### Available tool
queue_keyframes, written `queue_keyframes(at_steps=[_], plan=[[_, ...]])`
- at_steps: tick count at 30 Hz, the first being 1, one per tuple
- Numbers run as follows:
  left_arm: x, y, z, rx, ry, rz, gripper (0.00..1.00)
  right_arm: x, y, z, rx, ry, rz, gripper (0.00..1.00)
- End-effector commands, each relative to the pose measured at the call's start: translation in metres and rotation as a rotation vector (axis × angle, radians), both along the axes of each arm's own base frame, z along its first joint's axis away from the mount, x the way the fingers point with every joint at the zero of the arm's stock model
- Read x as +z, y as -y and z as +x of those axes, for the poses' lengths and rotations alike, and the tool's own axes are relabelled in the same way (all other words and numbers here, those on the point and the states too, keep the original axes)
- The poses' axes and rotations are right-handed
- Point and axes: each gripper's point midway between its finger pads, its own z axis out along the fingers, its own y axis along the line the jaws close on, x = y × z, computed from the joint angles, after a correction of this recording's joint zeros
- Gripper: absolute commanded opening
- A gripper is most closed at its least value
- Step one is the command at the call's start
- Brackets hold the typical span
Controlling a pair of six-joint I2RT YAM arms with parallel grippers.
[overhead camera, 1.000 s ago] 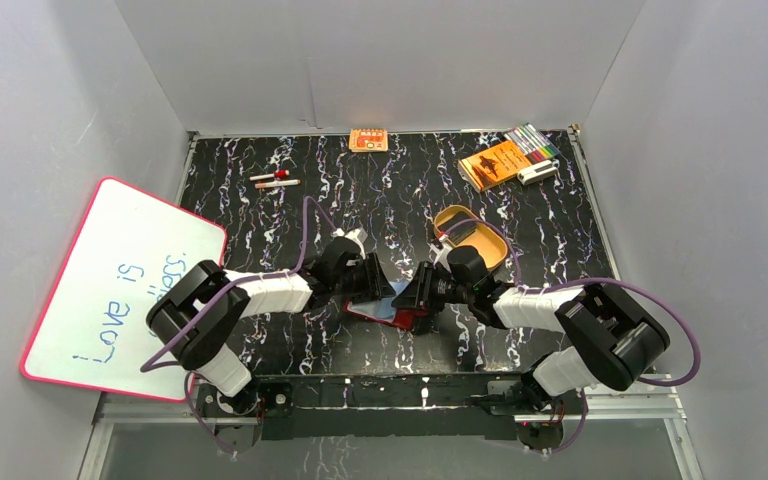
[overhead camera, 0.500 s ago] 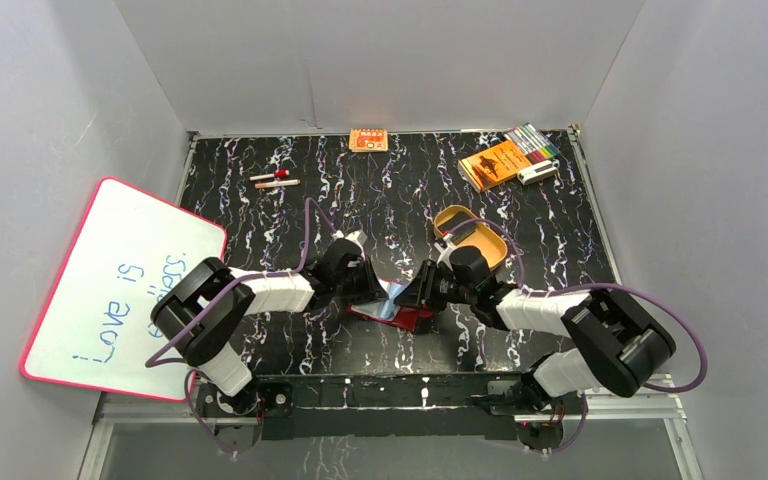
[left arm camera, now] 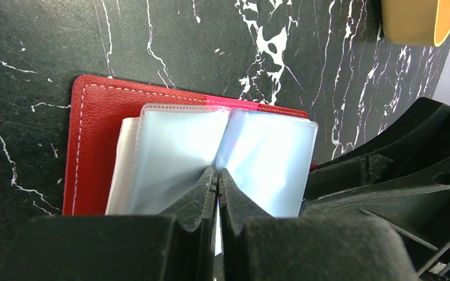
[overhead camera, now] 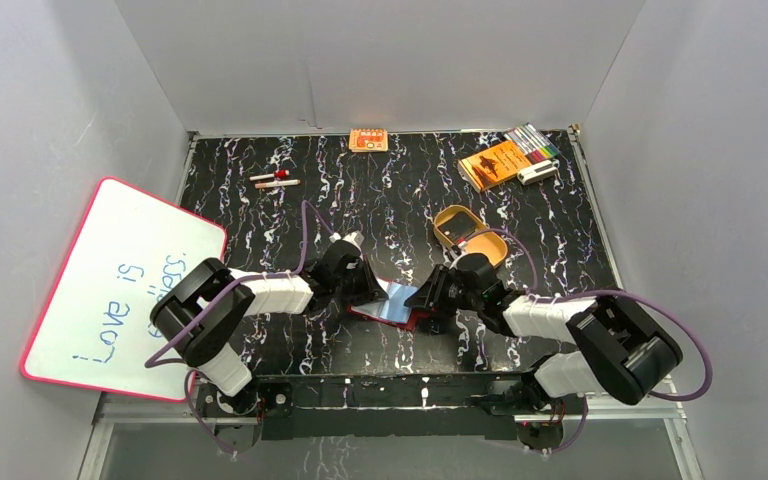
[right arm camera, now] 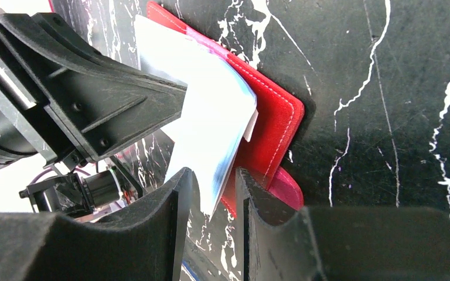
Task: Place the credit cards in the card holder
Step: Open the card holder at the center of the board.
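- The card holder (overhead camera: 392, 305) is lying open at lower centre of the top view, its long axis running left to right — one gripper at each end, equally near.
- The left gripper (left arm camera: 217, 174) is pinching the clear sleeves (left arm camera: 170, 152) at their fold; the right gripper (right arm camera: 212, 175) is standing parted around a sleeve edge.
- No credit cards are showing.
- Since a second ago, the left jaws have closed.

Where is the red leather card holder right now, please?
Top view: the red leather card holder lies open towards the near edge, between left gripper and right gripper.
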Motion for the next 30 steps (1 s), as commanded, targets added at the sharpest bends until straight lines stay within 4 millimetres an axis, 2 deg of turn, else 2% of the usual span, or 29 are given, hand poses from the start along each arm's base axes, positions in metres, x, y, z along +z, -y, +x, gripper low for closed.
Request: queue_keyframes(at_steps=[1,9,11,15,16,20,22,26,30], plan=[[-0.055,-0.049,-0.032,0.028,-0.123,0.235,0.0,0.003,-0.004,0.005,-0.014,-0.004,0.022,0.42],[-0.054,-0.046,-0.031,0.024,-0.123,0.226,0.0,-0.003,-0.013,0.009,0.014,-0.048,0.01,0.34],[-0.053,-0.046,-0.031,0.022,-0.124,0.224,0.0,-0.003,-0.015,0.009,0.021,-0.05,0.015,0.27],[-0.04,-0.043,-0.028,0.022,-0.106,0.207,0.0,0.005,-0.016,0.013,0.038,-0.015,0.007,0.06],[-0.034,-0.042,-0.025,0.025,-0.094,0.205,0.06,0.006,-0.015,0.014,0.041,-0.008,-0.008,0.01],[-0.001,-0.04,-0.012,0.039,-0.014,0.191,0.37,0.016,-0.01,0.019,0.048,0.032,-0.066,0.0],[0.014,-0.042,-0.007,0.052,0.02,0.187,0.49,0.02,-0.009,0.02,0.06,0.046,-0.089,0.0],[0.04,-0.046,-0.002,0.075,0.075,0.177,0.61,0.029,-0.01,0.023,0.081,0.055,-0.111,0.0],[0.059,-0.04,-0.003,0.055,0.106,0.123,0.66,0.036,-0.016,0.025,0.108,0.056,-0.122,0.0]])
